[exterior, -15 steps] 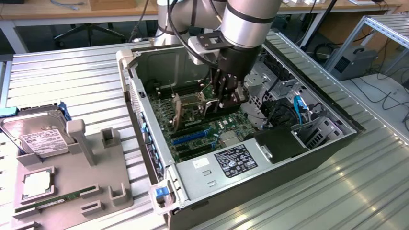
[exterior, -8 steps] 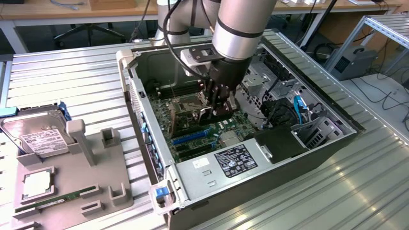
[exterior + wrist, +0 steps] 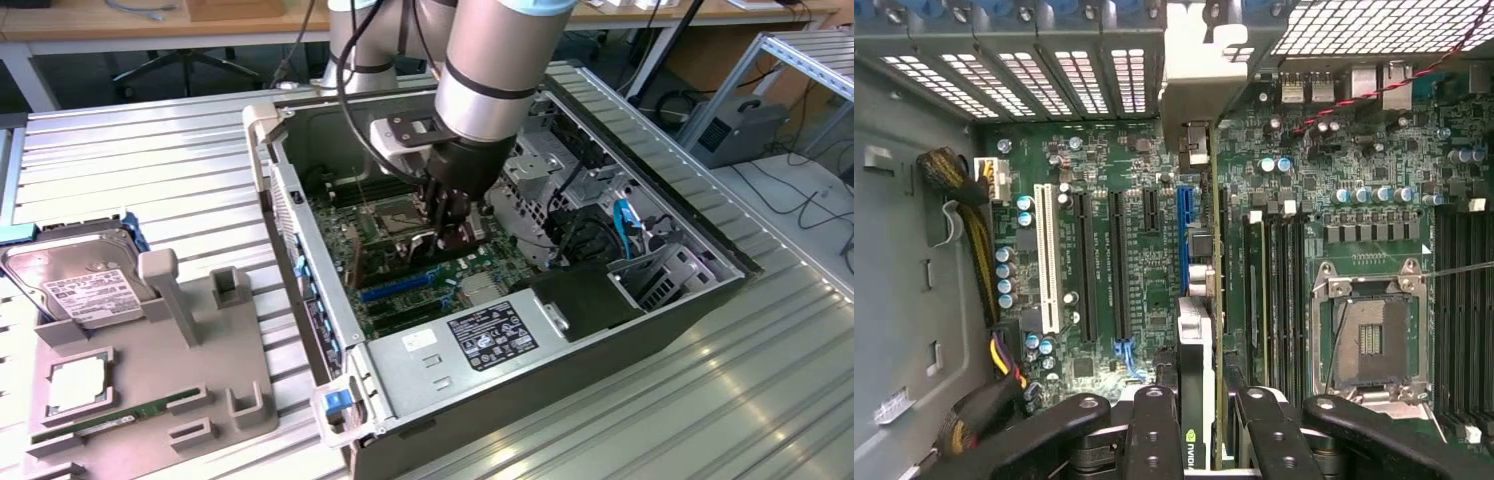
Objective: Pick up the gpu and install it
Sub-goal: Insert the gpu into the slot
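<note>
The gpu [image 3: 1197,345] is seen edge-on in the wrist view, a thin card standing upright over the green motherboard [image 3: 1134,150], just beside the blue slot [image 3: 1183,235]. Its silver bracket [image 3: 1199,70] reaches the case's rear slot openings. My gripper [image 3: 1204,410] is shut on the card, one black finger on each face. In the exterior view my gripper [image 3: 447,225] is down inside the open computer case [image 3: 561,350], and the tan board of the gpu [image 3: 360,262] runs toward the case's left wall. Whether the card sits in a slot I cannot tell.
Inside the case are the empty CPU socket [image 3: 1369,340], memory slots [image 3: 1274,290] and a cable bundle [image 3: 974,230]. On the exterior view's left, a grey holder [image 3: 200,380] carries a hard drive [image 3: 80,285], a processor [image 3: 80,385] and a green RAM stick [image 3: 107,420].
</note>
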Tool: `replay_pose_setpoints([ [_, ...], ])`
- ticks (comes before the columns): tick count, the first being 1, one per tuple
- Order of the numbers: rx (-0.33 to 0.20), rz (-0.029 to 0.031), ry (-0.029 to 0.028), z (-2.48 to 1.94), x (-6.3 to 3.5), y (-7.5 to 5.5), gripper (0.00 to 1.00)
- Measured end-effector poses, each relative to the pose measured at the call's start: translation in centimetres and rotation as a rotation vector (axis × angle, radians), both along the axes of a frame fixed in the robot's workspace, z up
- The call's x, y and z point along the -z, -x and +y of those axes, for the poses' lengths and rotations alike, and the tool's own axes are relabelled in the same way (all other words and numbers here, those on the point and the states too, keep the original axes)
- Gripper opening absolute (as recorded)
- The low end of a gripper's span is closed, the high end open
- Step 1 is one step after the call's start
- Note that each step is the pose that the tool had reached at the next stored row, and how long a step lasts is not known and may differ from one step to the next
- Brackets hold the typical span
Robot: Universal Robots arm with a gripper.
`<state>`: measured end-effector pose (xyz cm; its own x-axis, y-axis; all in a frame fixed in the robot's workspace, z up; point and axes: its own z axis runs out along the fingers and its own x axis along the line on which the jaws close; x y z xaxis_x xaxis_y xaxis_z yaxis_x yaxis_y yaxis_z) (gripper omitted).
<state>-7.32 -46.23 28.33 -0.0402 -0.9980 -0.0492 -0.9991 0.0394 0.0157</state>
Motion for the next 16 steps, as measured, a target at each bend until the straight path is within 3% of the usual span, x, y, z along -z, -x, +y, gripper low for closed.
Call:
replay_pose_setpoints([
  [6, 0.0, -0.0001, -0.0033, 0.0, 0.51, 0.21, 0.27],
  [16, 0.0, -0.0001, -0.0038, -0.04, 1.04, 0.24, 0.27],
])
